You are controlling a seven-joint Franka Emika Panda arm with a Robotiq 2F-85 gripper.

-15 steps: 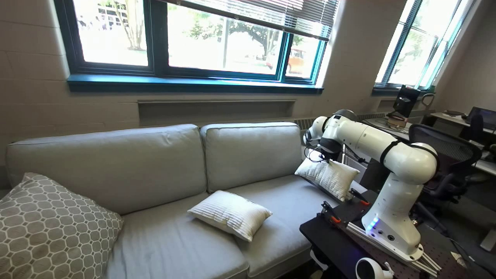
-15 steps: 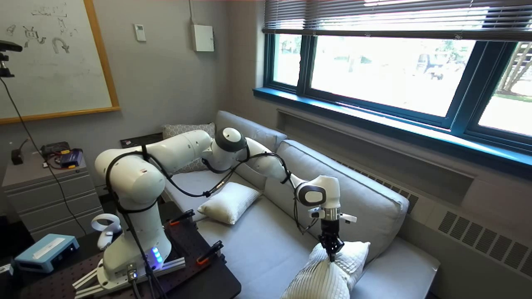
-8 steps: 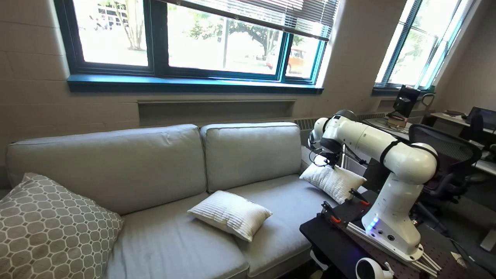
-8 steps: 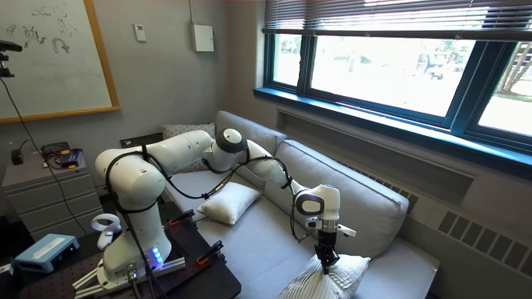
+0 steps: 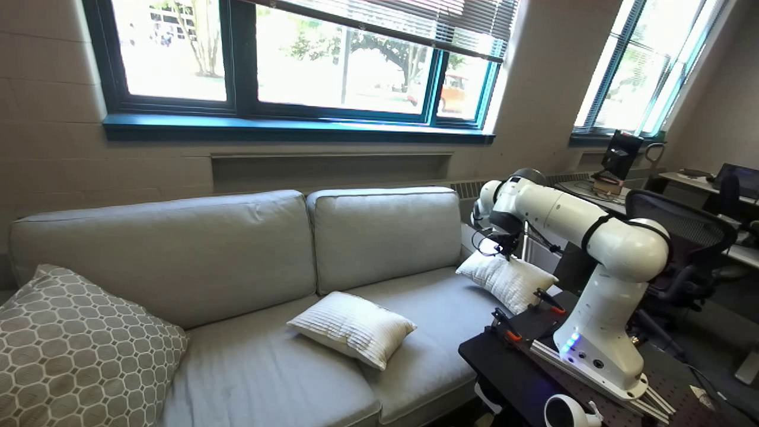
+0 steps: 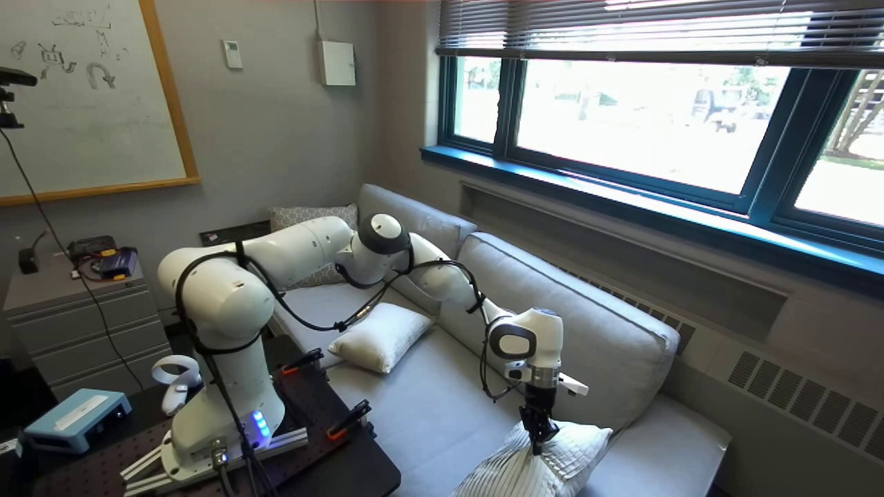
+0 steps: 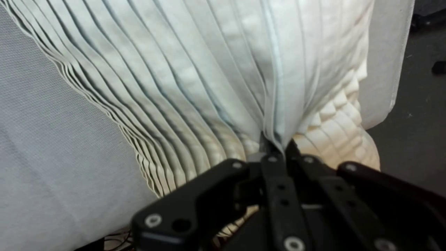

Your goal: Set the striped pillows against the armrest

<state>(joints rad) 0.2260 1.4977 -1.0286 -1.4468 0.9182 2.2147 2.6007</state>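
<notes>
Running across both exterior views, the light grey sofa [image 5: 237, 255] is the largest thing we have, its long seat [image 5: 249, 379] lying before two back cushions [image 5: 385, 237]. In the wrist view we see its fabric spread wide along the left side, while to the right a narrow strip ends at a straight edge, dark floor [image 7: 421, 139] past it. The white robot arm [image 6: 304, 241] reaches over from a black table [image 6: 362, 469] near the sofa's front, its wrist bent down at one end of the seat. That end finishes in the low armrest [image 6: 673, 442]; at the opposite end we have the latticed cushion [image 5: 89, 356].

The loose striped pillow [image 5: 354, 327] lies across the seat's middle seam, with a stretch of seat between it and the held striped pillow [image 5: 514, 283]. The latter slopes in front of a back cushion, just beside the armrest; we cannot tell whether the two touch, nor whether the seat bears the pillow's weight. Directly above hangs the gripper [image 7: 279, 146], pointing down, the pillow right under it and in its grip. Two small clamps [image 5: 547, 298] stand on the table's edge, one hiding a little of the pillow in an exterior view. The fingers [image 7: 277, 177] are drawn nearly together, and between them we see a thin fold [image 7: 270, 122] pinched, the pleats puckering towards the tips.
</notes>
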